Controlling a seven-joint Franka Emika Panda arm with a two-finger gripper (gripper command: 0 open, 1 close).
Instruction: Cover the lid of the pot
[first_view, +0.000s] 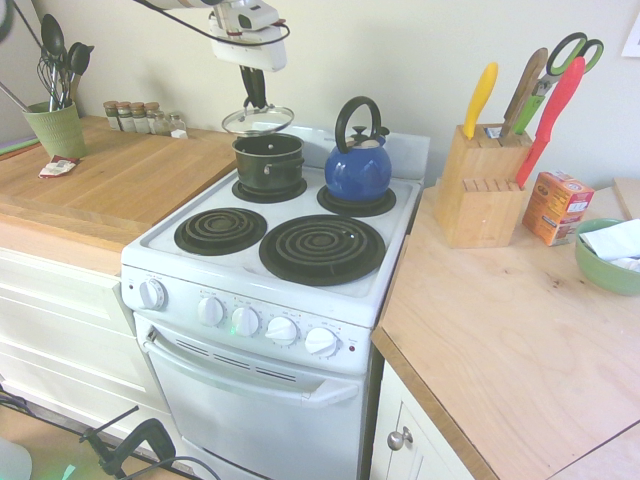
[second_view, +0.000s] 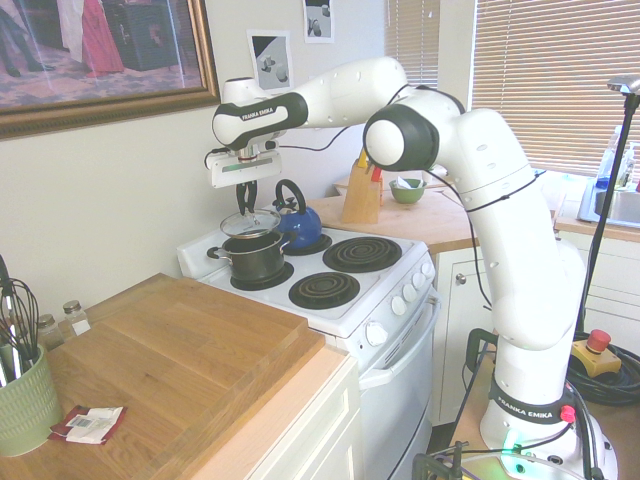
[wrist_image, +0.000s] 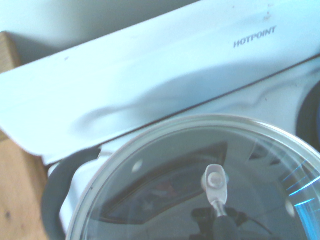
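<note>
Above the stove's back-left burner: lid (first_view: 258, 121) held over pot (first_view: 268, 161), not yet seated.
Gripper (first_view: 253, 97) fingers clamped on the lid's knob; lid hangs just above the pot at the stove (first_view: 345, 285) back edge, beside the kettle (first_view: 357, 165). Done: pickup and carry. Left: lowering, release. Wrist view shows the pot's handle (wrist_image: 56, 192) and rim through the glass; the exterior views alone show the gap between lid and pot.

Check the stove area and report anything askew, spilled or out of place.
Nothing spilled or damaged. The lid hangs from the shut gripper just above the pot, not seated yet. The blue kettle stands upright on the burner beside it.
</note>
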